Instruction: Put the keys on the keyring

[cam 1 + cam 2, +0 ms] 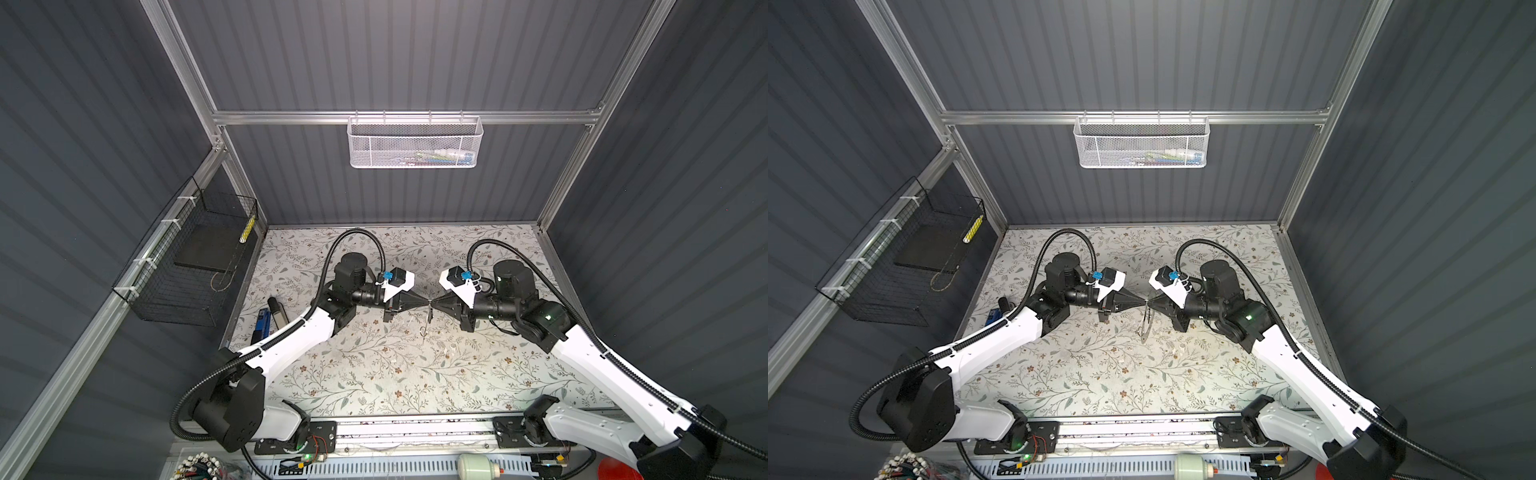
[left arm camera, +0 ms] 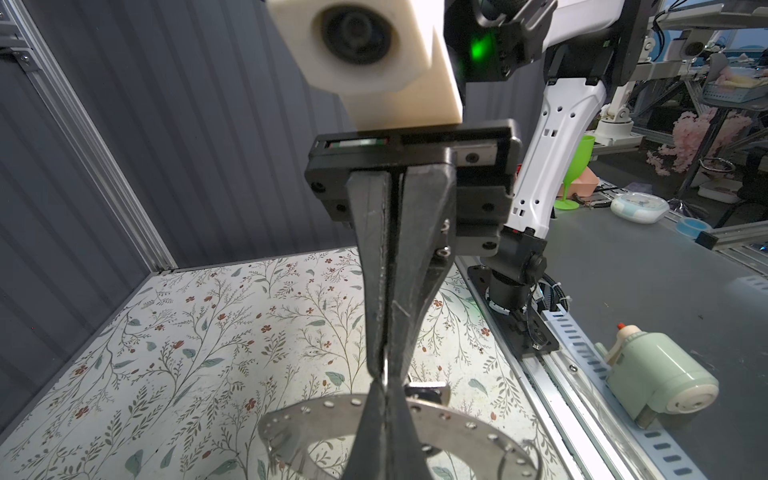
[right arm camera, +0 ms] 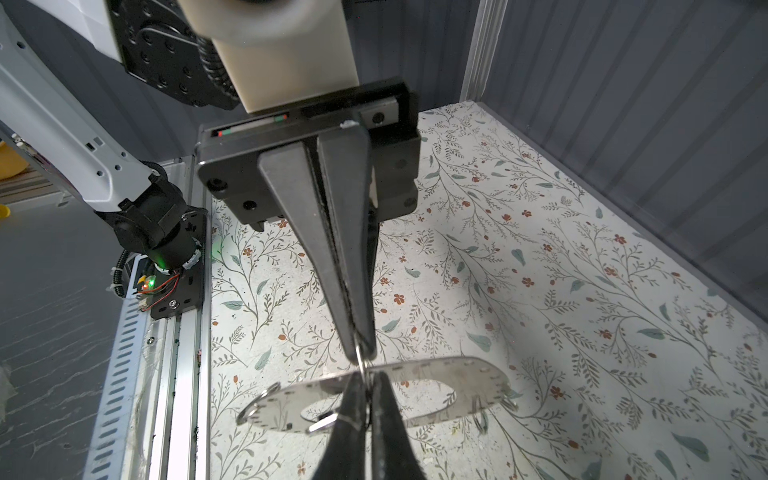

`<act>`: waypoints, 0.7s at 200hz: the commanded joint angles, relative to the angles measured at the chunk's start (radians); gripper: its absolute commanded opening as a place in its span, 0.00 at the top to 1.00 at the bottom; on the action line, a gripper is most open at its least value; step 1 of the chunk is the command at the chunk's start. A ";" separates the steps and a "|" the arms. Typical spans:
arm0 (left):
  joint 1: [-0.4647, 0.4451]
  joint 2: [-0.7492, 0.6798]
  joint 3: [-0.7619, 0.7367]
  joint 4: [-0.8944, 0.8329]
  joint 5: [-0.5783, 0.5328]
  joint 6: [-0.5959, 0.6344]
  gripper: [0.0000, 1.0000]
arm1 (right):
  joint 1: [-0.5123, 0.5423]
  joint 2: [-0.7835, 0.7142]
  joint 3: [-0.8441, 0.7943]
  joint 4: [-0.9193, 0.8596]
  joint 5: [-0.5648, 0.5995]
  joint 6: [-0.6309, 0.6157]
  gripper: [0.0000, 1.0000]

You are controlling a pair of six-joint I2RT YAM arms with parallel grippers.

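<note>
Where the two arms meet tip to tip, at the middle of both top views, the left hand (image 1: 425,304) and right hand (image 1: 433,304) point straight at each other above the floral surface (image 1: 374,374).

Left hand: fingers pressed together, pinching a small wire loop (image 3: 362,355).

Right hand: fingers also together, nipped on the same wire loop from the opposite end, at the bottom centre of the right wrist view.

The keyring (image 1: 1145,325) hangs just below the meeting tips, nearly edge-on in both top views. The wrist views show a flat grey plate with a large central hole, tiny rim holes and further wire loops on its rim. Whether its lower edge touches the surface cannot be told.

A white mesh basket (image 1: 415,143) hangs on the back rail, upper centre. A black wire basket (image 1: 187,266) is on the wall at frame left.
</note>
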 commanded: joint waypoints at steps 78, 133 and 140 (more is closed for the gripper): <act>0.001 0.003 0.164 -0.380 -0.040 0.302 0.65 | 0.002 -0.003 0.023 -0.097 -0.033 -0.038 1.00; -0.040 -0.027 0.277 -0.673 -0.201 0.542 0.64 | 0.000 0.007 0.052 -0.220 -0.052 -0.019 1.00; -0.052 -0.026 0.283 -0.686 -0.212 0.552 0.65 | 0.000 0.014 0.063 -0.236 -0.052 -0.024 1.00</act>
